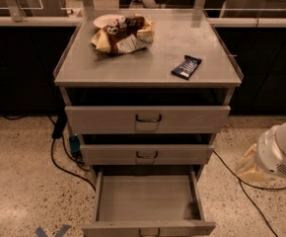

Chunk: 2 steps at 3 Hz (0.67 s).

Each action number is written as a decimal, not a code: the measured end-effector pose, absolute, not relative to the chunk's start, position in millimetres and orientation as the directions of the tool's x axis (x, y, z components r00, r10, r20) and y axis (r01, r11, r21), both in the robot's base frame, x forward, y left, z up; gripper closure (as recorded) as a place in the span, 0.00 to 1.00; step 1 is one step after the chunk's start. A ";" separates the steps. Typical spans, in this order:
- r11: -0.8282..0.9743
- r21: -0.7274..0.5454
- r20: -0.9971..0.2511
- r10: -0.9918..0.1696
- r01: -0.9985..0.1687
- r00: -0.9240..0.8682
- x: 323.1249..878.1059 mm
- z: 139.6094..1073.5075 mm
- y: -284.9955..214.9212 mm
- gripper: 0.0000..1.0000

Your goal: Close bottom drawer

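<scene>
The grey metal cart stands in the middle of the camera view with three drawers. The bottom drawer is pulled far out toward me; its tray is bare inside and its low front with the small dark loop handle sits at the lower edge of the view. The middle drawer and the top drawer are pushed in. My gripper shows as a tan end on the white arm at the right, beside the cart at middle-drawer height, apart from the drawers.
On the cart top lie a crumpled snack bag on a plate and a dark blue bar wrapper. Black cables trail on the speckled floor left of the cart, and another runs on the right. Dark cabinets stand behind.
</scene>
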<state>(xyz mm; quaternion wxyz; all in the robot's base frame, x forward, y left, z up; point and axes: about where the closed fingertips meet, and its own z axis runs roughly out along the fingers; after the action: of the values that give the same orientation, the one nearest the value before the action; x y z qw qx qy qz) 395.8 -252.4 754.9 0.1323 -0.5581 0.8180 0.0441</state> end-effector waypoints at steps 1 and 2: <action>0.357 -0.072 -0.299 -0.899 -0.931 -0.321 403.8 719.0 -249.4 1.00; 0.319 -0.012 -0.325 -0.898 -0.948 -0.298 395.1 661.5 -228.3 1.00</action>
<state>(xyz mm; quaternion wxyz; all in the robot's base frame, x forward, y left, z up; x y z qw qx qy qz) 395.1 -228.3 661.5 0.1373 -0.5763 0.8004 0.0912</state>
